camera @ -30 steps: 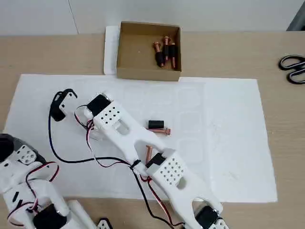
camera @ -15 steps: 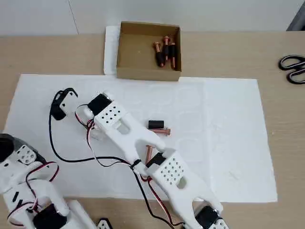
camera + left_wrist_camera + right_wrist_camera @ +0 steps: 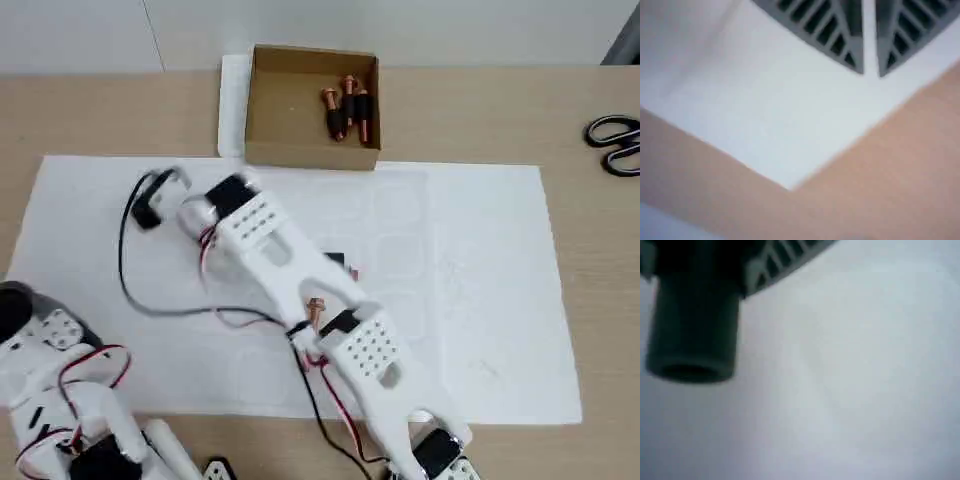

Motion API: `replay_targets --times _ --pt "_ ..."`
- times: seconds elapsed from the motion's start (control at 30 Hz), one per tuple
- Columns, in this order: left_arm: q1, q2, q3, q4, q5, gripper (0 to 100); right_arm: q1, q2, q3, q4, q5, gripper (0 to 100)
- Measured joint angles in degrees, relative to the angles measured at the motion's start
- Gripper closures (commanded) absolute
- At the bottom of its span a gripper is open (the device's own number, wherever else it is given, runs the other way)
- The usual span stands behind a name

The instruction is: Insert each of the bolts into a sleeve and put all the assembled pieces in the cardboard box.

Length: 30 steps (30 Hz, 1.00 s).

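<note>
Sleeve-to-bolt mating underway. Gripping black sleeve [image 3: 692,325] in right claw [image 3: 188,213], open bore showing over white paper [image 3: 480,260]. Holding left claw [image 3: 871,65] nearly closed, empty. Probably needing bore lined squarely with loose bolt [image 3: 316,309] mid-paper, then easing on slowly.

My arms: white printed plastic links [image 3: 290,265], chunky with rounded edges. Each long link carries a grid of small round holes [image 3: 255,215]. Black servo blocks [image 3: 228,192] at the joints. Red, white and black wire bundles [image 3: 316,372] run along the links. A thin black cable [image 3: 122,262] ends at a small black module [image 3: 150,205]. The second white arm [image 3: 60,400] has the same shells, with red wiring.
</note>
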<state>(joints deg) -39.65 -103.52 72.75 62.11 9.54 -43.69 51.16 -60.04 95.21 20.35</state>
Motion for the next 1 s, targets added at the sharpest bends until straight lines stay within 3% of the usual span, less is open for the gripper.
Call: replay_targets --times 0.13,0.33,0.63,1.0 --pt "10.11 0.0 -3.08 8.62 0.0 99 7.21 -6.42 -2.02 0.79 -7.3 99.5" --pt "23.38 5.1 -4.66 8.79 0.35 99 18.55 -14.59 0.0 1.32 -11.34 99.5" --pt "32.88 43.16 -26.9 6.42 0.35 99 21.27 -35.08 10.9 1.41 -11.34 99.5" --pt "47.82 87.56 -58.73 16.35 0.35 99 25.05 -66.2 36.4 1.49 -11.52 99.5"
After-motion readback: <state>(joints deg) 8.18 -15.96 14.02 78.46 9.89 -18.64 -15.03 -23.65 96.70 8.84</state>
